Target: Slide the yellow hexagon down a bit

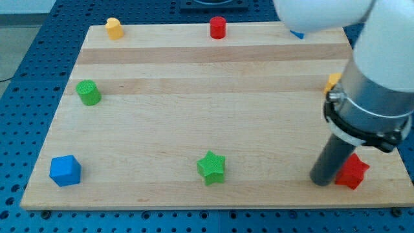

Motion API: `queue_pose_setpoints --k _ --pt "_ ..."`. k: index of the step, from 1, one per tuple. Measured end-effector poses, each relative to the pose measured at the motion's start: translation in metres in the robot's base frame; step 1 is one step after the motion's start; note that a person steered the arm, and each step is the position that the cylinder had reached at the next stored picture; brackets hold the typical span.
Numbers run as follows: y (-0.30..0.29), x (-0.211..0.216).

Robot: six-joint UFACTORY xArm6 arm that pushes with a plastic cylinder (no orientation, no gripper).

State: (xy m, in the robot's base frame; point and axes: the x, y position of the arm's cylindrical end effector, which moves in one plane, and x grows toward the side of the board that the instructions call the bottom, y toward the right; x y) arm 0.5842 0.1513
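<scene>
While the arm (pixel 372 97) leans in from the view's upper right, its white bulk and grey collar fill that corner and the dark rod drops steeply toward the board's lower right. My tip (pixel 321 182) sits on the wooden board (pixel 194 129), pressed right against the red block (pixel 352 171), a star-like shape, which lies at three o'clock from it. No fingers here to open or close, only the bare rod. At twelve o'clock from the tip, well apart, a yellow-orange block (pixel 332 82) peeks out from behind the collar, shape mostly hidden. Far off at eleven o'clock, near the board's top left corner, stands the yellow block (pixel 114 28); whether it is a hexagon I cannot tell. Red cylinder (pixel 217 28) top centre, green cylinder (pixel 88 92) left edge, blue cube (pixel 65 171) bottom left, green star (pixel 211 167) at nine o'clock from the tip.
</scene>
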Motion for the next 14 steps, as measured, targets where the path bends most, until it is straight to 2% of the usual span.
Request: queue_pose_setpoints --k 2,4,5,7,14 --pt "0.027 -0.095" --pt "0.101 -0.113" --pt "0.113 -0.154" --pt "0.126 -0.193" --pt "0.100 -0.194"
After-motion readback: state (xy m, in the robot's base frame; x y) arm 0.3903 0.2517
